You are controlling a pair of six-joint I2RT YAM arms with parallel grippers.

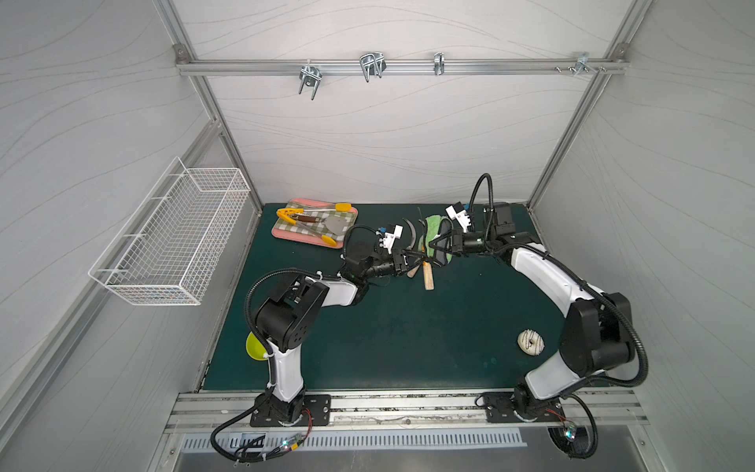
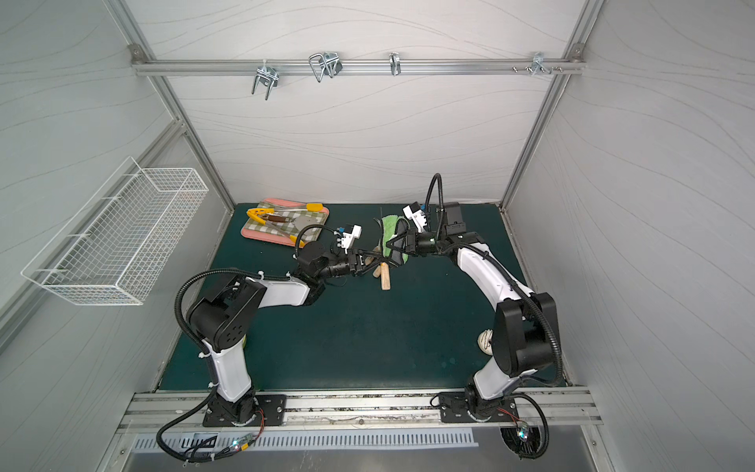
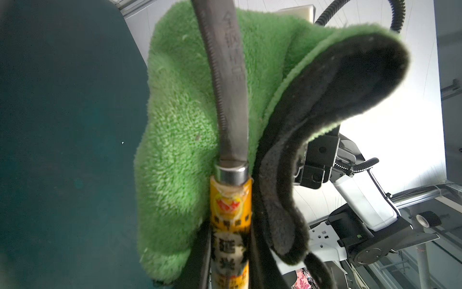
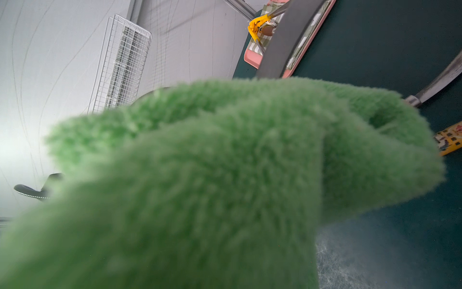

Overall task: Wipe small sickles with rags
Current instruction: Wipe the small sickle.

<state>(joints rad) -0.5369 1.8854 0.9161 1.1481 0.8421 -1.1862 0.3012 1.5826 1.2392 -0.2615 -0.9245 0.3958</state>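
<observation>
Over the green mat [image 1: 408, 335], my right gripper [image 1: 439, 245] was clamped on the rag [image 3: 180, 125], which was draped against the blade of the sickle [image 3: 231, 100]. My left gripper [image 1: 413, 258] pinched that handle. Wiping looked midway; another sickle [image 1: 427, 280] lay below, seemingly unwiped.

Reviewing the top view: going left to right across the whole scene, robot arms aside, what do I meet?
wire basket → pink tray → green rag → doughnut
</observation>
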